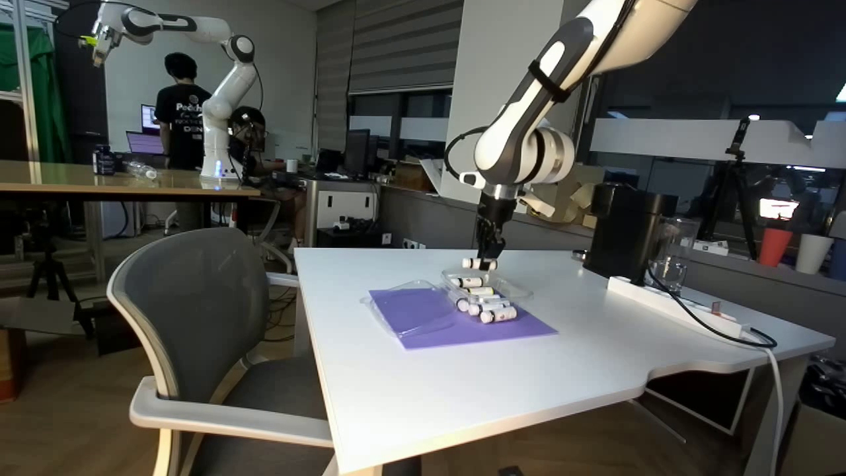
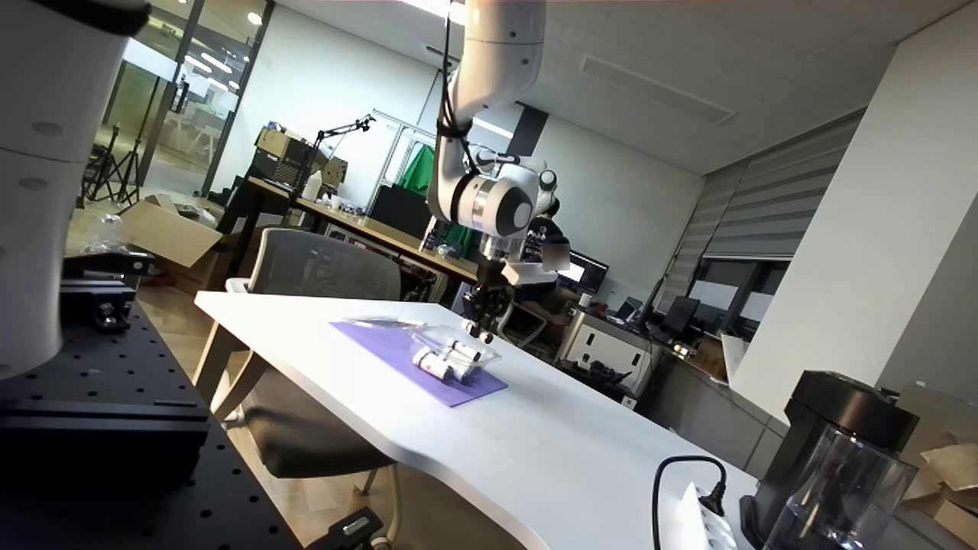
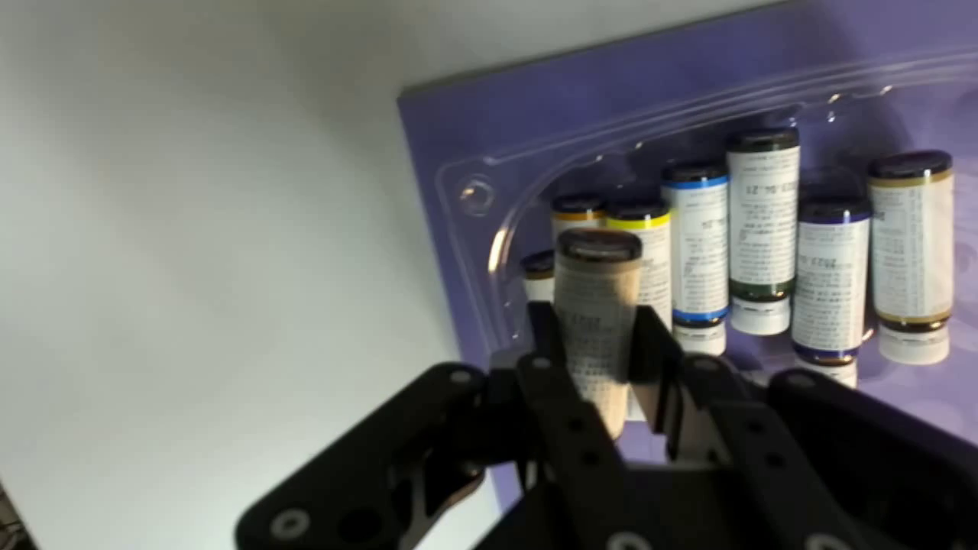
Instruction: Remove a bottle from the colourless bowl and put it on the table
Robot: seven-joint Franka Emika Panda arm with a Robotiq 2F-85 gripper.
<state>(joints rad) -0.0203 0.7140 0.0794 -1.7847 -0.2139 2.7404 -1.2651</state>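
Tool (image 3: 596, 328): closed to the width of one bottle (image 3: 598, 294), gripping it
Bottle: in the air, just above the colourless bowl (image 1: 512, 285)
Bowl: on the purple mat (image 1: 479, 327), other bottles (image 3: 764, 218) inside
Mat: flat on the tabletop (image 1: 476, 390)

Arm (image 1: 527, 114) slanting down; wrist (image 1: 525, 157) bent; tool (image 3: 596, 330) pointing downward, fingers (image 3: 654, 342) clamped, narrowly parted.

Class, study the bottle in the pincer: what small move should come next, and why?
Probably carry the held bottle sideways past the purple mat, over the white table, before lowering: the pincer grips it in midair, apparently above the clear bowl, where other bottles lie, so descending here would likely set it among them.
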